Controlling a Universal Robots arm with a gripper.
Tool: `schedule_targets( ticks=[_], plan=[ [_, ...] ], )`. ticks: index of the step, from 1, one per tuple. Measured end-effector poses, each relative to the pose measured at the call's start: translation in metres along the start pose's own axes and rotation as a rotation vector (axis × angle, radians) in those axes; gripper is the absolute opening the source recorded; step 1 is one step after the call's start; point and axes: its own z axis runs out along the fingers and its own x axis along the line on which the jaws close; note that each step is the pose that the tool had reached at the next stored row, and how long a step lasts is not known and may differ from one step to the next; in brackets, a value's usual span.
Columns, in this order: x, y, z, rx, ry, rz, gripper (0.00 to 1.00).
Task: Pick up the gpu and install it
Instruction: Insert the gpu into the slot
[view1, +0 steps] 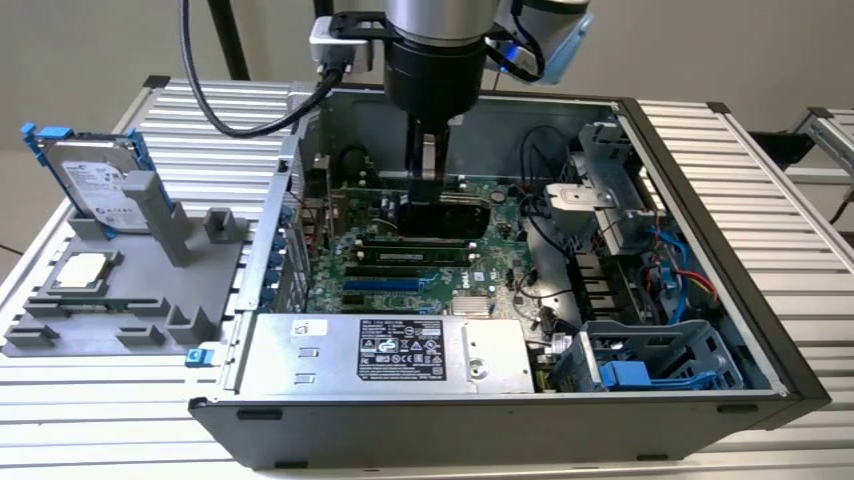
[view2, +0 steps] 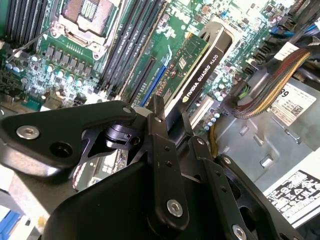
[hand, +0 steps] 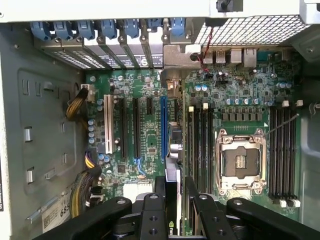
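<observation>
The open grey metal computer case (view1: 694, 330) lies on the ribbed aluminium counter (view1: 747, 170), and the arm reaches down into it over the green motherboard (view1: 400, 270). The thin card with a green board face and black shroud, the gpu (view2: 197, 75), hangs edge-down just above the long blue expansion slot (hand: 163, 125); to seat well it should stay square to that slot with its bracket end toward the rear openings. The black hand (view2: 167, 117) is closed narrow on the card's upper edge, holding it.
</observation>
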Motion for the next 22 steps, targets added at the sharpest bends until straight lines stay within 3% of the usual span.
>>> schedule_targets(
  ticks=[6,17,22],
  plan=[
    [0.0000,0.0020,0.0094,-0.0009,0.0000,0.000,0.00],
    [0.0001,0.0050,0.0241,-0.0108,0.0004,0.000,0.00],
    [0.0016,0.0057,0.0265,-0.0108,0.0004,0.000,0.00]
  ],
)
